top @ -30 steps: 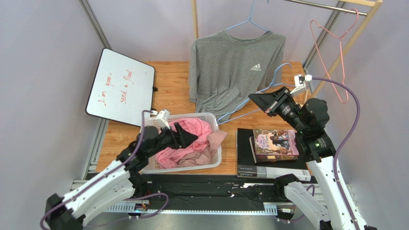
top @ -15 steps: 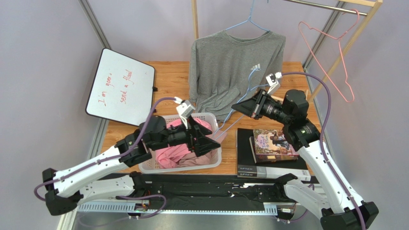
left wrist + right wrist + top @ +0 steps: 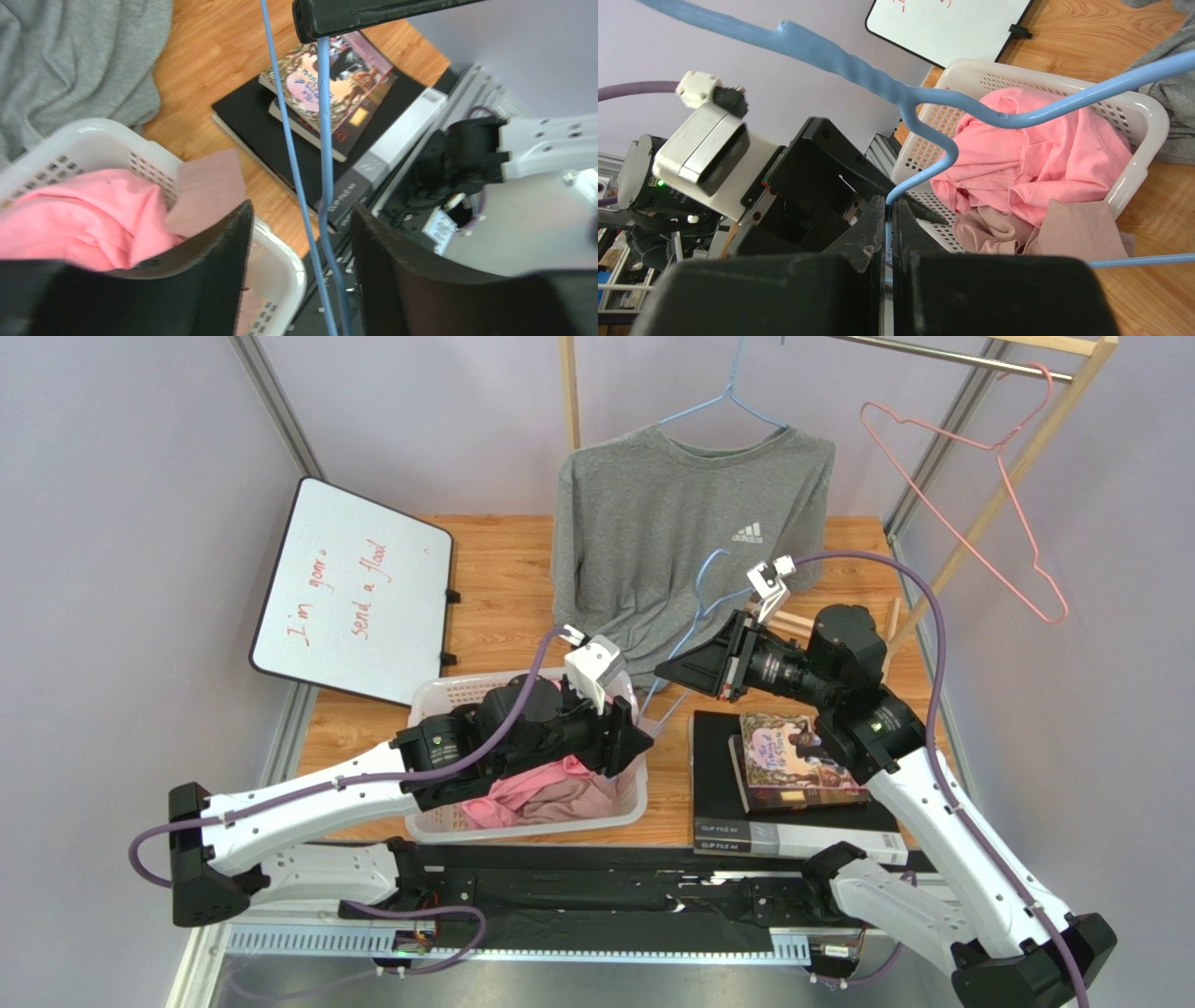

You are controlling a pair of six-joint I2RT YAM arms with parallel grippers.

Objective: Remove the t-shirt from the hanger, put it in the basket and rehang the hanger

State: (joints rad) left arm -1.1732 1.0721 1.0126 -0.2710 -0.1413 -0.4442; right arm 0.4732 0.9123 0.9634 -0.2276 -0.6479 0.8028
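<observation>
The grey t-shirt (image 3: 673,532) hangs on a light blue hanger (image 3: 732,399) from the rack at the back; its hem shows in the left wrist view (image 3: 70,63). My right gripper (image 3: 662,672) (image 3: 889,210) is shut on a second, bare blue wire hanger (image 3: 701,588) (image 3: 927,115), held over the table's middle. My left gripper (image 3: 638,742) (image 3: 300,210) stands open, its two fingers on either side of that bare hanger's wires (image 3: 325,140) without pinching them.
A white basket (image 3: 624,805) (image 3: 1144,119) of pink clothes sits under my left arm. Books (image 3: 800,756) lie stacked on a black box at the right. A whiteboard (image 3: 358,595) leans at the left. A pink hanger (image 3: 982,490) dangles from the rack.
My left gripper rose from the basket and moved right to the bare blue hanger. My right gripper carried that hanger leftward. The pink hanger swung to the right.
</observation>
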